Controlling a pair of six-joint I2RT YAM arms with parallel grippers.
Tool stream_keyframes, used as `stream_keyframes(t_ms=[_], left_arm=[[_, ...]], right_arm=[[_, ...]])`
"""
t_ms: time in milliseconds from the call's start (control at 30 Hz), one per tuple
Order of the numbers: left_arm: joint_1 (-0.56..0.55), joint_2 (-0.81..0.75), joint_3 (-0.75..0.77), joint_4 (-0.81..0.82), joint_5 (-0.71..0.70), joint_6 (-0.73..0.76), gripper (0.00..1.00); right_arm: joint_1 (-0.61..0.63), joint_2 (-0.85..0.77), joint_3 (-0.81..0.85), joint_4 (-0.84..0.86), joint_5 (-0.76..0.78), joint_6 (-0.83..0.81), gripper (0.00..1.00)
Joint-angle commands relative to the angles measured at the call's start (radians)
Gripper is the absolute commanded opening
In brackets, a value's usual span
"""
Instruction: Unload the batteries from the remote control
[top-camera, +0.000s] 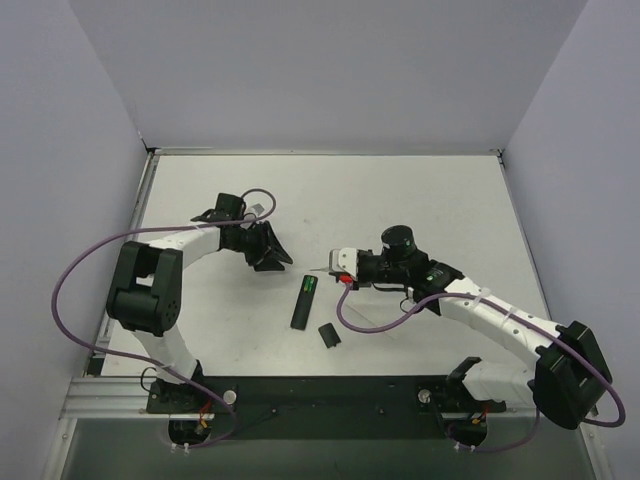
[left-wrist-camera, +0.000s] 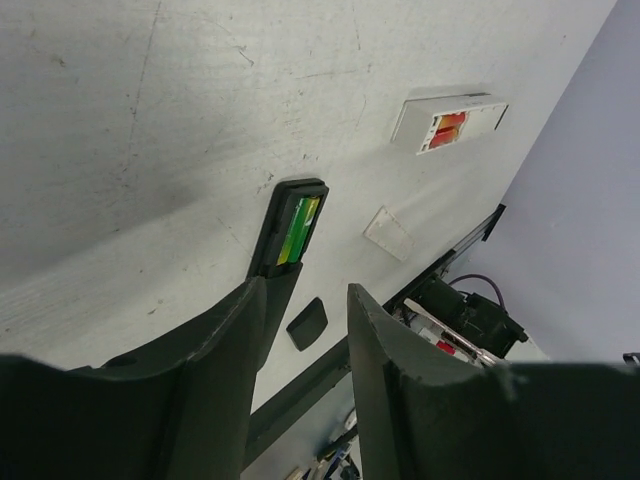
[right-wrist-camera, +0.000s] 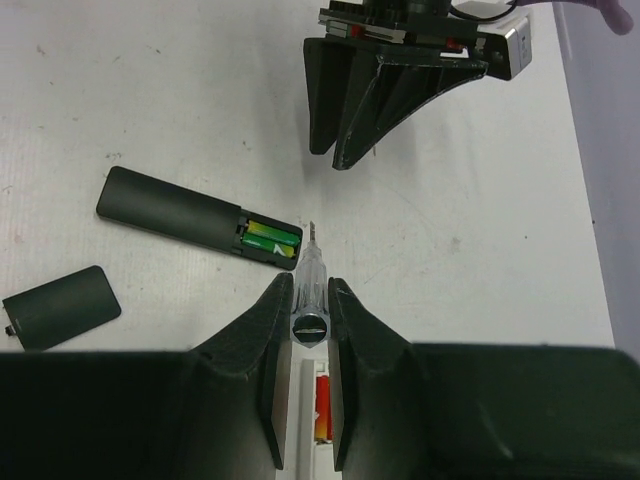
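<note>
The black remote control (top-camera: 300, 304) lies at the table's middle, its slot open and two green batteries (top-camera: 310, 286) showing at its far end. They also show in the right wrist view: remote control (right-wrist-camera: 170, 213), batteries (right-wrist-camera: 268, 238). My right gripper (right-wrist-camera: 310, 285) is shut on a clear-handled screwdriver (right-wrist-camera: 308, 270), whose metal tip lies just right of the battery end. My left gripper (top-camera: 270, 255) hangs beyond and left of the remote control (left-wrist-camera: 285, 235), open, with nothing between its fingers.
The small black cover (top-camera: 328, 336) lies loose near the remote's near end. A white box (left-wrist-camera: 450, 120) with red and orange inside rests on the table. The black rail (top-camera: 330, 385) with the arm bases runs along the near edge.
</note>
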Motion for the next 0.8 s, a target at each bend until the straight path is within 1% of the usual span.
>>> stream_keyframes(t_ms=[0, 67, 133, 333, 433, 500, 600, 767], left_arm=[[-0.029, 0.05, 0.035, 0.036, 0.043, 0.068, 0.46], [-0.03, 0.085, 0.029, 0.041, 0.063, 0.059, 0.42], [-0.03, 0.099, 0.012, 0.078, 0.107, 0.043, 0.41], [-0.032, 0.127, 0.006, 0.089, 0.109, 0.033, 0.41], [-0.03, 0.138, -0.015, 0.132, 0.152, 0.0, 0.41], [-0.03, 0.148, -0.021, 0.158, 0.182, -0.018, 0.41], [-0.029, 0.147, -0.02, 0.158, 0.179, -0.021, 0.41], [-0.027, 0.15, -0.026, 0.155, 0.179, -0.021, 0.41]], right_arm=[[-0.008, 0.016, 0.036, -0.007, -0.086, -0.04, 0.0], [-0.008, 0.03, 0.037, -0.016, -0.083, -0.049, 0.0], [-0.003, 0.052, 0.05, -0.038, -0.082, -0.069, 0.0], [0.016, 0.098, 0.094, -0.095, -0.056, -0.132, 0.0], [0.026, 0.113, 0.109, -0.128, -0.045, -0.169, 0.0], [0.035, 0.115, 0.105, -0.116, -0.025, -0.176, 0.0], [0.052, 0.116, 0.094, -0.096, 0.004, -0.196, 0.0], [0.063, 0.13, 0.122, -0.154, -0.005, -0.23, 0.0]])
